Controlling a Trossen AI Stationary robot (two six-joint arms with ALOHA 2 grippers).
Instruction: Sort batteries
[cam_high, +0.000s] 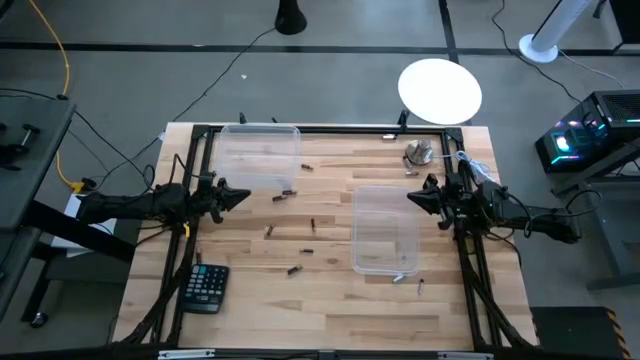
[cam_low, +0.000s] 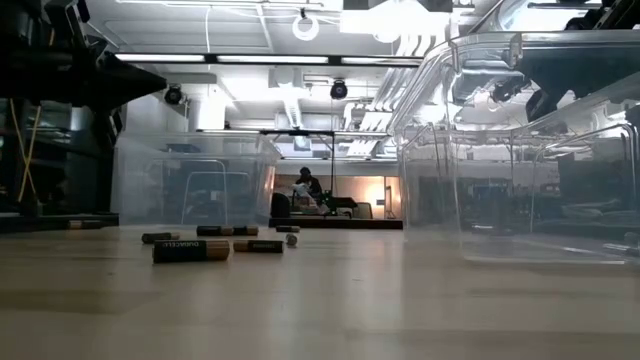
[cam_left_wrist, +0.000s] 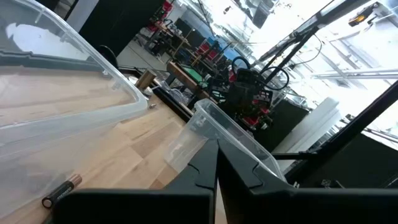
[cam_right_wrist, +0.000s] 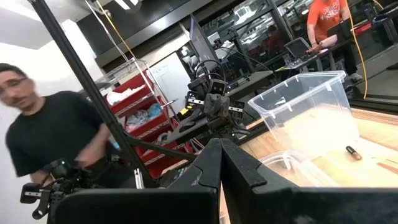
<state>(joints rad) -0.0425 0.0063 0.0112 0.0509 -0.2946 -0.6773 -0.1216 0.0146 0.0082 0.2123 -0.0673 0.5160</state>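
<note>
While fingers (cam_high: 240, 195) hover, batteries (cam_high: 293, 269) apart.

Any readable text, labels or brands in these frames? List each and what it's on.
"DURACELL": on the nearest battery lying on the table, low view; small but legible.
Calculator keys and display: too small to read.
Other batteries: markings too blurred to read.
Battery in the left wrist view: print unreadable.

Open wood between bins (cam_high: 258, 155) (cam_high: 385, 230); batteries (cam_high: 293, 269) scattered there; calculator (cam_high: 205, 286) near-left corner.
</note>
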